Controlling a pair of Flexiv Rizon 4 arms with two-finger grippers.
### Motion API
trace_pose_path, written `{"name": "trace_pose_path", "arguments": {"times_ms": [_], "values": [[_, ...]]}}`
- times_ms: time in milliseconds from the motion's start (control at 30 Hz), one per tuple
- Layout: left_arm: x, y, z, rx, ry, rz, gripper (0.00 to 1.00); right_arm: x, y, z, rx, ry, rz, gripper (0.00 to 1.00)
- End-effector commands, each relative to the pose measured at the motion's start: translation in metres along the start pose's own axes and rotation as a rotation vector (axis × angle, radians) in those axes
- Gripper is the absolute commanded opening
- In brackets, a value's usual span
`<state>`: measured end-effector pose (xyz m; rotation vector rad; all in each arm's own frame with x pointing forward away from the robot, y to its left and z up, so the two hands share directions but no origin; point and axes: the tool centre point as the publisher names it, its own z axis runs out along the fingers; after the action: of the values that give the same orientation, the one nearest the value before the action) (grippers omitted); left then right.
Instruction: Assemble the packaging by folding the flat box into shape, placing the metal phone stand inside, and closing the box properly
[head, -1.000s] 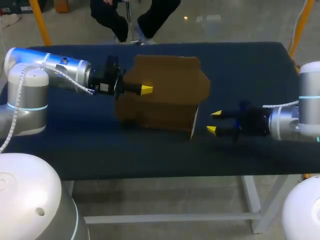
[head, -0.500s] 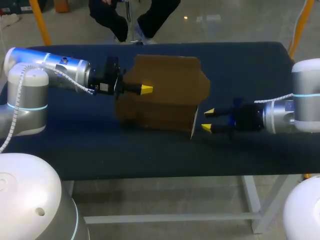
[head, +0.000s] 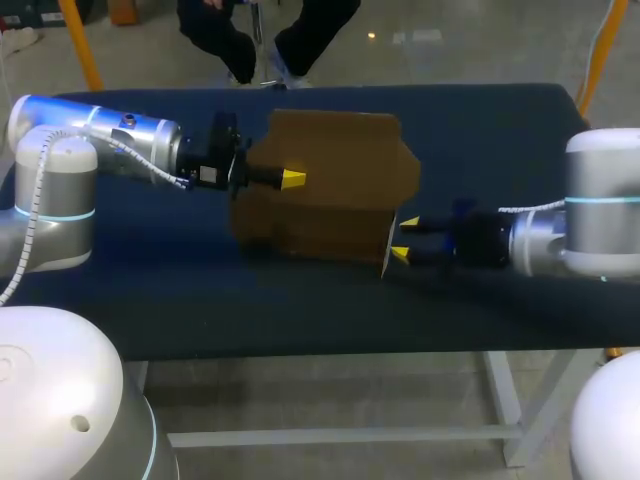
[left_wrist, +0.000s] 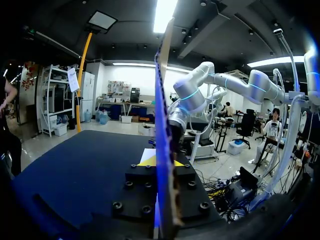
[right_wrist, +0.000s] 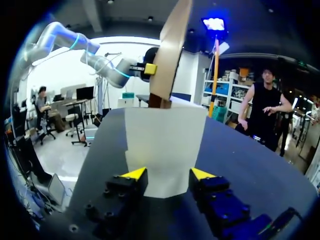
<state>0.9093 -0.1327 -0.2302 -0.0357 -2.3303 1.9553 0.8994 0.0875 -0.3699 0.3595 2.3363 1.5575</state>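
Jaws: clenched at the left gripper on an upright panel of the half-folded brown cardboard box; spread apart at the right gripper.

Underneath, a flat, matte dark blue table, with the box near its middle: dull, creased card, tall back panel notched at the upper corners. From the left wrist, that panel edge-on, thin and rough-cut, pinched between black bolted finger blocks. At the box's right end, a smooth white flap, just ahead of the wedge-shaped yellow tips.
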Motion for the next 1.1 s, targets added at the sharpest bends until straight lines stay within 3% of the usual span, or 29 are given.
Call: {"name": "trace_pose_path", "arguments": {"times_ms": [33,500,1100], "values": [[0.000,0.003,0.000,0.001,0.001,0.000,0.00,0.004,0.003,0.006,0.007,-0.059,0.005,0.58],[0.000,0.003,0.000,0.001,0.001,0.000,0.00,0.001,0.001,0.006,-0.003,-0.219,0.077,0.62],[0.000,0.003,0.000,0.001,0.001,0.000,0.00,0.011,0.003,0.010,-0.010,-0.347,0.137,0.68]]}}
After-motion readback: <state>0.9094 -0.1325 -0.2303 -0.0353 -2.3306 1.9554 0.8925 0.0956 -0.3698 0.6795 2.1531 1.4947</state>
